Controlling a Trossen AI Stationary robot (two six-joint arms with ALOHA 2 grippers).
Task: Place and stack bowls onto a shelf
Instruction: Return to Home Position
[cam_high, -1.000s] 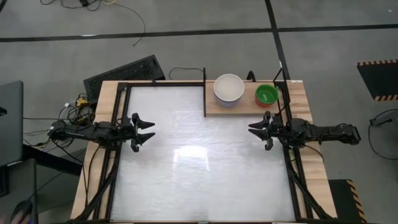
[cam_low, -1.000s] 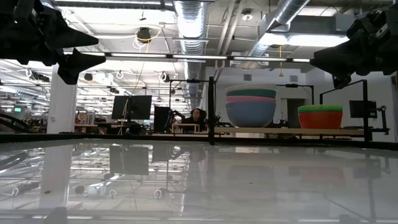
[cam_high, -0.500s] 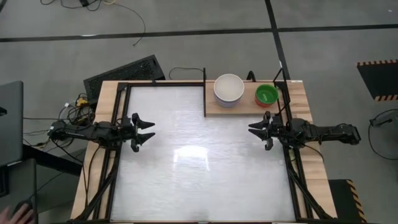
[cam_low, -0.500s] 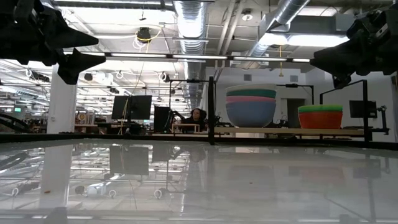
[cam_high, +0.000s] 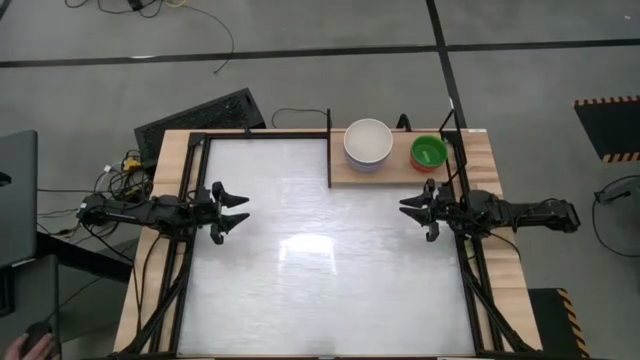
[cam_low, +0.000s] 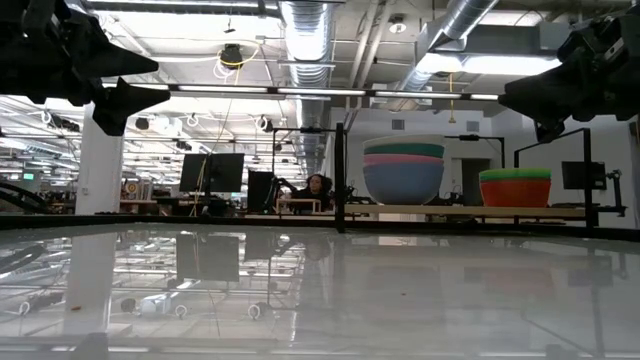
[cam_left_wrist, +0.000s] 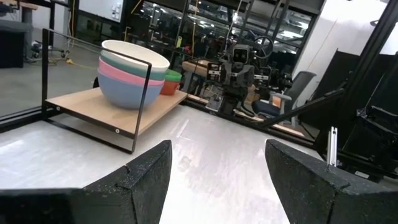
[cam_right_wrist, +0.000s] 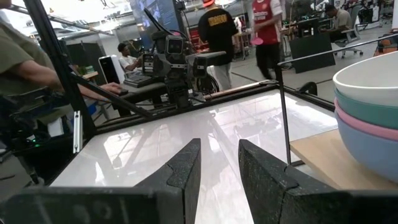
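No change over the last second; I log both arms motionless.
- Left end effector (cam_high: 238, 210), right end effector (cam_high: 408, 208): jaws apart, empty, at opposite bench (cam_high: 300, 300) edges.
- Shelf (cam_high: 395, 174): white bowl (cam_high: 368, 143) tops the large stack, green bowl (cam_high: 428, 152) the small.
- Stacking looks complete.

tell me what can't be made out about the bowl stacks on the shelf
High view: the white bowl hides most of the stack under it.
Low view: the red bowl wall hides anything nested inside it below the green bowl.
Left wrist view: the white bowl's stack blocks most of the green bowl's stack.
Right wrist view: the picture's edge cuts off the white bowl's stack.
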